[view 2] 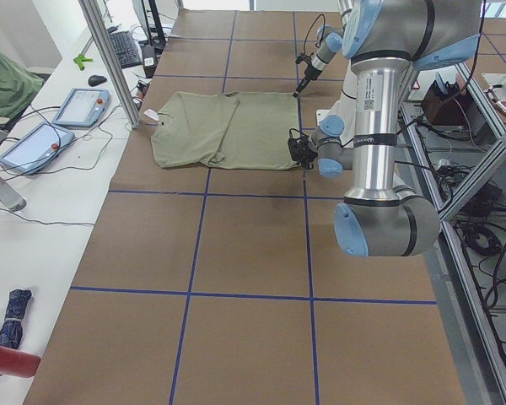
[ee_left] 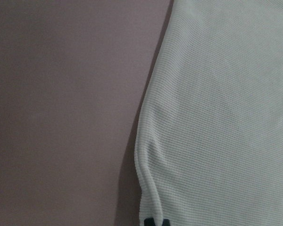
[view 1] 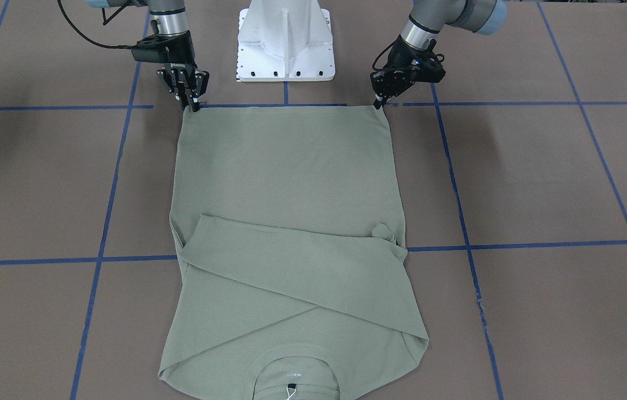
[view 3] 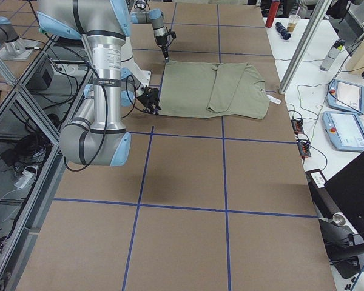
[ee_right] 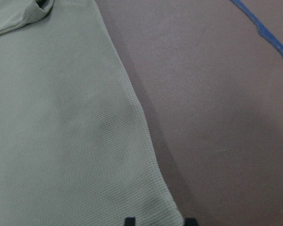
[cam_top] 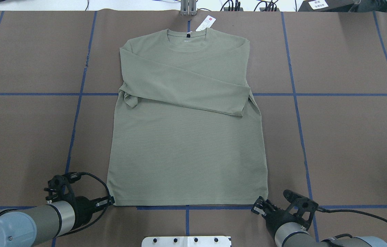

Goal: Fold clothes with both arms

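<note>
- The sage-green shirt (cam_top: 186, 137) lies flat in the middle of the bench (cam_top: 334, 137). Its collar points to the far edge and its hem (cam_top: 186, 203) lies along the edge nearest the robot.
- Both sleeves (cam_top: 186, 85) are crossed over the chest. A white hang tag (cam_top: 206, 23) sticks out past the collar.
- The left claw (view 1: 380, 103) sits on the hem corner at its own side. In its wrist view the fingertips (ee_left: 148, 221) are almost together and the knit puckers toward them, so it looks pinched onto the cloth.
- The right claw (view 1: 194, 105) is at the other hem corner. Its fingertips (ee_right: 129, 220) stand clearly apart with the corner of the hem between them, and no grip is made that I can see.
- Handling, as a judgement: the knit is light, soft and limp, with no stiffness of its own. It will sag between two holds and drag on the bench.
- The two hem corners are the sensible holds. Both layers need to be caught, and the lift kept level, or the crossed sleeves may slide out.
</note>
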You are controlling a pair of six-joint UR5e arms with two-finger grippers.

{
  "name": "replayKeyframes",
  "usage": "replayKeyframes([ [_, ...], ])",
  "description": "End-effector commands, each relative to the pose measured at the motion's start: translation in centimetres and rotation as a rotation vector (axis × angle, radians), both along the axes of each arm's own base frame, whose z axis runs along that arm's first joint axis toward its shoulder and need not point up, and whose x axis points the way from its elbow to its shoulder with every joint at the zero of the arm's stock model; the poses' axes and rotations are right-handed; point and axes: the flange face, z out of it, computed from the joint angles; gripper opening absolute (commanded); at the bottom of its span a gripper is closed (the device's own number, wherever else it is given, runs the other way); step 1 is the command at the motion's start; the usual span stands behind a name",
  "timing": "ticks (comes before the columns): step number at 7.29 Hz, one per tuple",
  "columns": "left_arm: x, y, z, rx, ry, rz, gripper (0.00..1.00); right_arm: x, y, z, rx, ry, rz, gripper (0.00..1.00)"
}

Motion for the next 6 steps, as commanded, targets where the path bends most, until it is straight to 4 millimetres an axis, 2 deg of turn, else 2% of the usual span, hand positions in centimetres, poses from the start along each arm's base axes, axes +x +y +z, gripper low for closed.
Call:
replayKeyframes([
  [1,0.0,0.0,-0.1,0.000,0.002,0.001,0.00,-0.1,-0.1,-0.2,0.003,-0.004,0.003,0.03],
  [4,-0.1,0.0,-0.4,0.001,0.009,0.001,0.00,0.8,-0.9,0.0,0.016,0.014,0.014,0.00],
  [5,-0.7,0.0,-1.8,0.003,0.035,0.003,0.00,2.1,-1.2,-2.2,0.019,0.039,0.014,0.00],
  [6,-2.6,0.3,-4.4,0.009,0.081,0.031,0.00,5.3,-1.2,-6.8,0.013,0.034,-0.018,0.00],
])
